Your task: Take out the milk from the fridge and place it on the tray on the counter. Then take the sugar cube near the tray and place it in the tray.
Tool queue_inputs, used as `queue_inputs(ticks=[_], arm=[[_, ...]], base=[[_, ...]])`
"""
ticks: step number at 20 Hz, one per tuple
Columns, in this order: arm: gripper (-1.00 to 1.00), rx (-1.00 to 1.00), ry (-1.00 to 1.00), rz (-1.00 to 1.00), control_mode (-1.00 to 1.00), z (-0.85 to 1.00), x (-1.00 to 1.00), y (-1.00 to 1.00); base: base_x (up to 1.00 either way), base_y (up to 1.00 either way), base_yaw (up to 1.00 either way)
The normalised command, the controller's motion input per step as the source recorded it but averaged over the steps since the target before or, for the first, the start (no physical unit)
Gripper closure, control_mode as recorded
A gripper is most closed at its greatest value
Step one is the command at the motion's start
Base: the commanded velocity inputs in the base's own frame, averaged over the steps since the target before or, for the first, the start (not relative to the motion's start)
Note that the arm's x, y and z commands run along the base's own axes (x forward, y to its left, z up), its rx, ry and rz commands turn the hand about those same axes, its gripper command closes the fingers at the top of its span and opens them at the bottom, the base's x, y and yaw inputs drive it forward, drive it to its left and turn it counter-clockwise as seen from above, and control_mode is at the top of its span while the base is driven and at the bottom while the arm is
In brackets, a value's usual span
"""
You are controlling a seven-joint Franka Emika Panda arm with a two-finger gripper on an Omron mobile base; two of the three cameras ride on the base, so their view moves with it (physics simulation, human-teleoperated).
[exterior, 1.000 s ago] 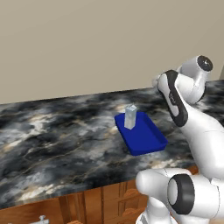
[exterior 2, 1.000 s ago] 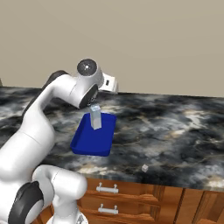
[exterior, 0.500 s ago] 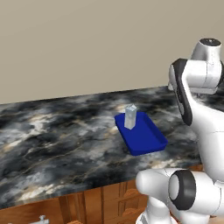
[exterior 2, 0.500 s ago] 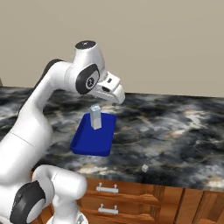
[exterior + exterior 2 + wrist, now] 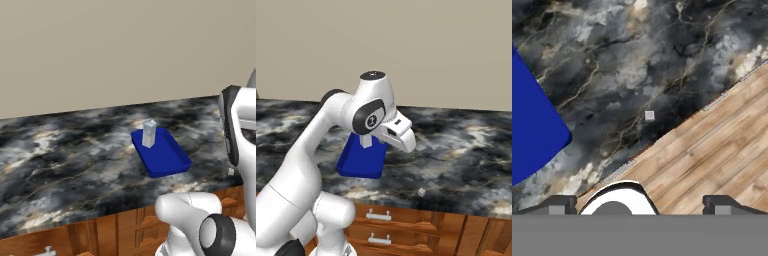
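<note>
The milk [image 5: 149,133] is seen standing upright in the tray [image 5: 167,159], at its far end, so the first half of the task appears done. The tray lies on the counter [image 5: 70,160], near the front edge, with its long side running away from that edge. The cube [image 5: 421,191] rests on bare marble close to the front edge, apart from the tray's near corner, which leaves room for a descent from above.

The gripper [image 5: 637,202] is held raised above the counter's front edge, its jaws fully spread and nothing held between them. The arm is folded high, the hand tilted downward so that the cube [image 5: 649,116] is framed ahead of the fingertips [image 5: 561,204]. A lowering over the cube is judged to be the step in hand.
</note>
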Motion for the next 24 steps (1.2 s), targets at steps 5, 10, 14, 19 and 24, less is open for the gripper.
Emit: queue_inputs(ticks=[5, 10, 14, 19, 24], arm=[[-1.00, 0.00, 0.10, -0.11, -1.00, -0.27, -0.25, -0.52], [-1.00, 0.01, 0.07, 0.00, -1.00, -0.26, 0.03, -0.09], [-1.00, 0.06, 0.00, 0.01, -1.00, -0.42, 0.11, -0.14], [-1.00, 0.04, 0.00, 0.00, -1.00, -0.46, 0.05, -0.21], [-1.00, 0.00, 0.00, 0.00, -1.00, -0.51, 0.18, -0.07]], base=[[0.00, 0.00, 0.00], [0.00, 0.00, 0.00], [0.00, 0.00, 0.00], [0.00, 0.00, 0.00], [0.00, 0.00, 0.00]])
